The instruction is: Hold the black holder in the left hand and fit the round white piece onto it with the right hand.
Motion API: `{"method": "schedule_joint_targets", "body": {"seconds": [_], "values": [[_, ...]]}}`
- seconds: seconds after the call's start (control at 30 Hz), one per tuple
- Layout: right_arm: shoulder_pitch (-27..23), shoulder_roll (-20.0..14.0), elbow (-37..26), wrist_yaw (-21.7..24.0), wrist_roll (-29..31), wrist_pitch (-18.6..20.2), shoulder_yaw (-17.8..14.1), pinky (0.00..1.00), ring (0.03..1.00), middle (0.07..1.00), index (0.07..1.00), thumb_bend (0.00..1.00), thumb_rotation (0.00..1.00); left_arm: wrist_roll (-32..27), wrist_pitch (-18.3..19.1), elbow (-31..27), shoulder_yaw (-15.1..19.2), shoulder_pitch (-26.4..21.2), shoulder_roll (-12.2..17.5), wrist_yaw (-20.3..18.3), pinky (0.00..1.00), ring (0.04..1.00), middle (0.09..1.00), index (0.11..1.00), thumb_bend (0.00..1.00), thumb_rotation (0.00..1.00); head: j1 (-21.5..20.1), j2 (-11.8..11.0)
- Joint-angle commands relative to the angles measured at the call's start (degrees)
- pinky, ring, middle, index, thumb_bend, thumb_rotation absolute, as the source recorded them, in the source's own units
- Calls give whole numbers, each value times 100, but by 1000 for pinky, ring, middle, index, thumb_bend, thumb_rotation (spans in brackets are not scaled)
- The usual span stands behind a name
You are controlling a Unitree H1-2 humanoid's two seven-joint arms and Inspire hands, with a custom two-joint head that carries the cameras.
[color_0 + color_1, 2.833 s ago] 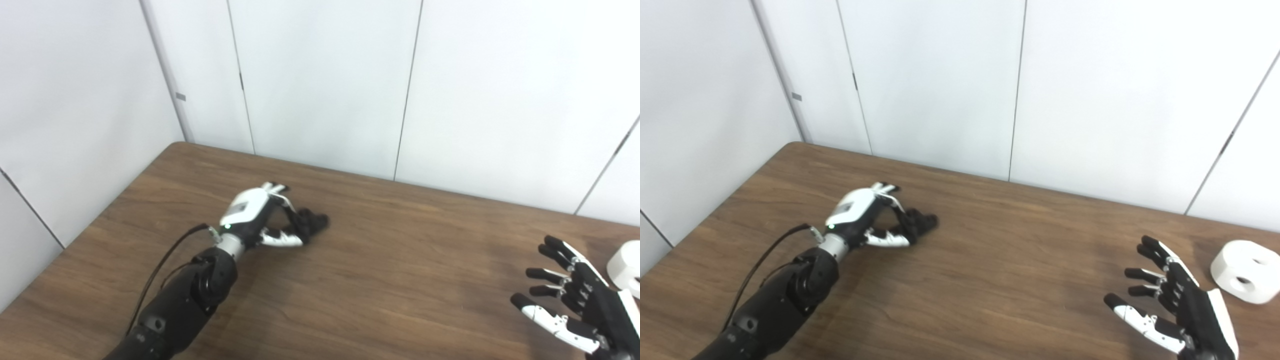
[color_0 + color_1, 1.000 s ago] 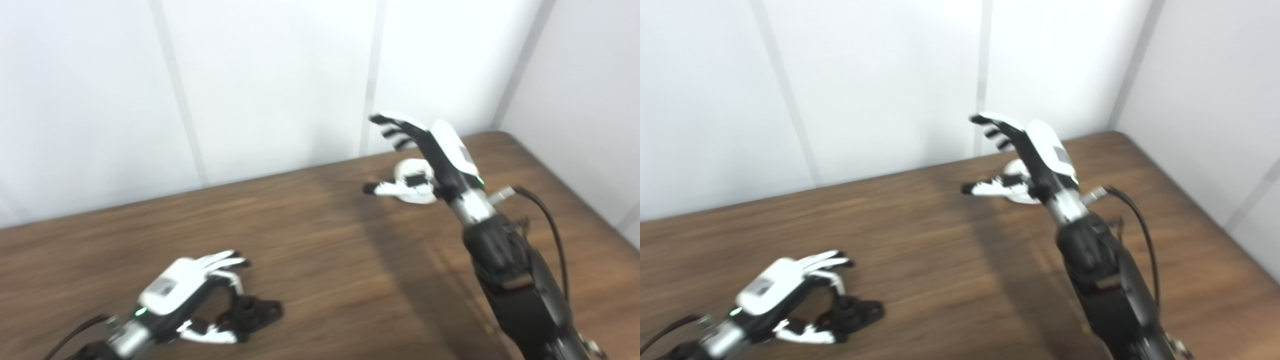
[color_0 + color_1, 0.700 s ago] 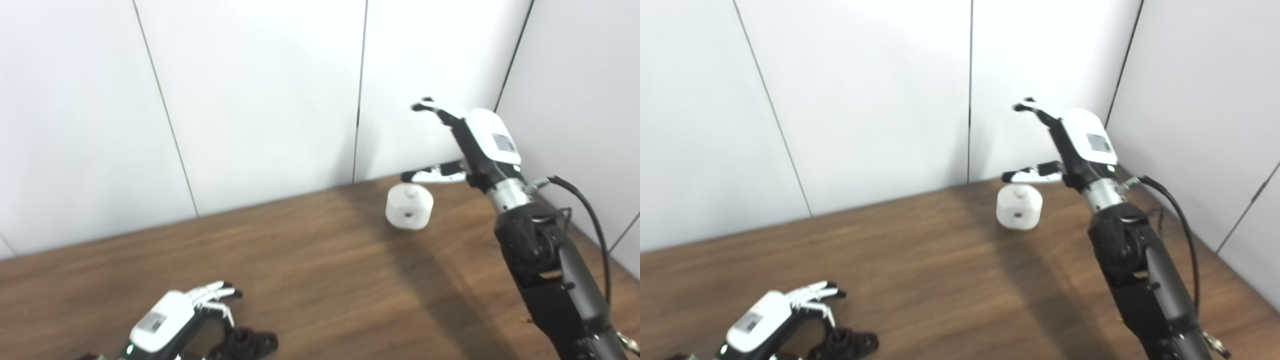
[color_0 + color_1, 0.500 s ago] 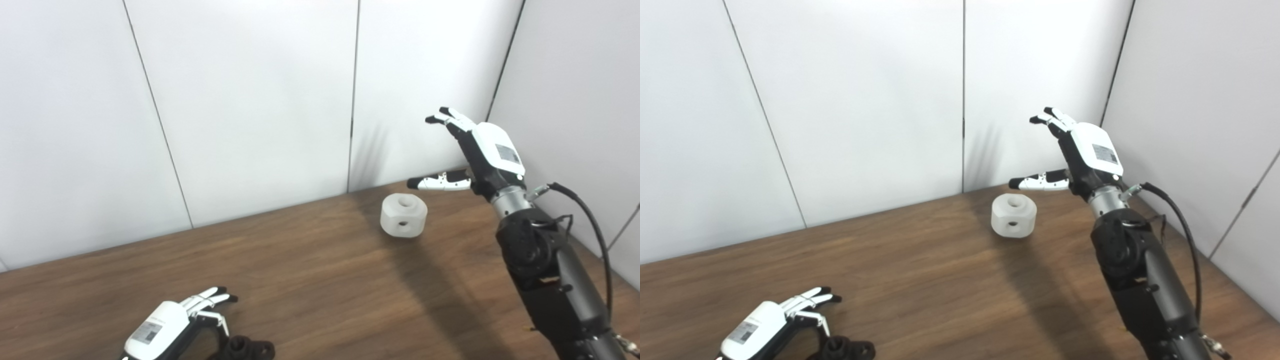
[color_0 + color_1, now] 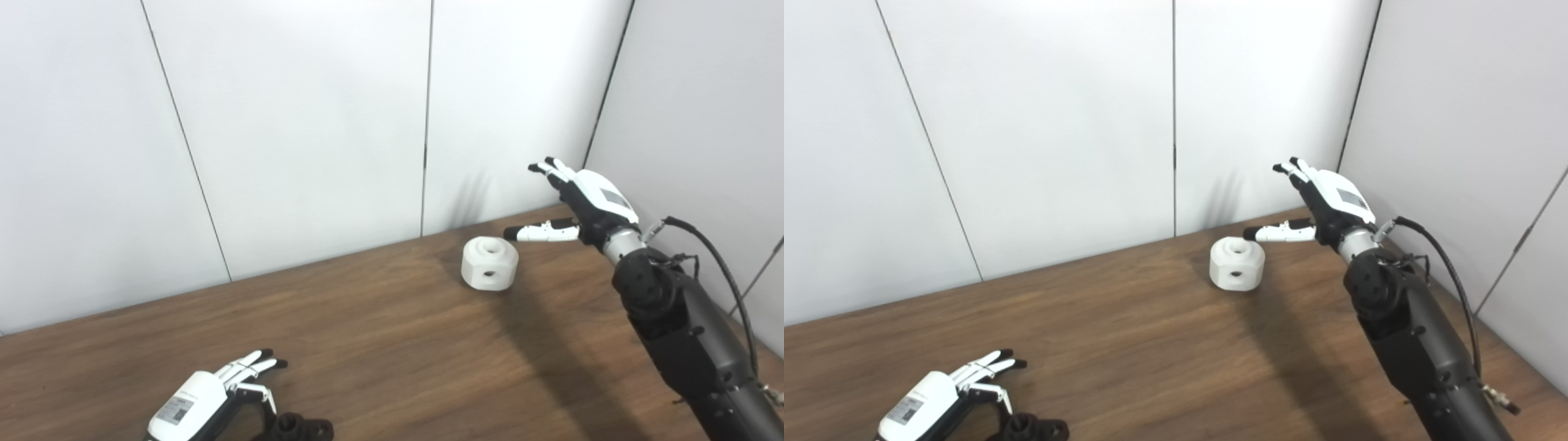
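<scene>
Left robot hand (image 5: 202, 395) low at the desk's (image 5: 380, 343) near edge, fingers spread, arched over the black holder (image 5: 300, 427); contact unclear, grip can't be told. Round white piece (image 5: 489, 263) sits just right of centre near wall. Right robot hand (image 5: 572, 205) spread wide, holding nothing, thumb just above the piece.

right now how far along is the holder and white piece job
Early stage; nothing is fitted. The left hand is over the black holder at the table's near edge, but whether it grips it is unclear. The right hand is open, raised beside the round white piece, which sits on the table ungrasped. Left: grasp the piece, carry it over, fit it.
</scene>
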Motion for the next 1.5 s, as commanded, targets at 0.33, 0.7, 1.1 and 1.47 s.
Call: {"method": "schedule_joint_targets", "body": {"seconds": [0.33, 0.7, 1.1, 1.47], "values": [[-320, -291, 598, 421, 568, -163, 255, 789, 967, 1000, 933, 1000, 588, 377, 111, 235, -121, 242, 360, -449, 849, 906, 855, 483, 524, 55, 36, 82], [-587, -222, 1391, 435, 692, -377, 665, 752, 944, 995, 936, 1000, 635, 443, 113, -33, 117, 336, 335, -845, 834, 905, 853, 484, 523, 52, 93, 133], [-764, -26, 1980, -29, 673, -413, 775, 736, 919, 980, 933, 1000, 547, 616, 112, -162, 393, 480, 263, -1025, 816, 891, 840, 484, 524, 53, 112, 149], [-840, 115, 2261, -293, 587, -379, 1036, 750, 922, 966, 898, 1000, 506, 483, 111, -298, 433, 522, 309, -1075, 817, 890, 841, 484, 523, 51, 177, 218]]}}
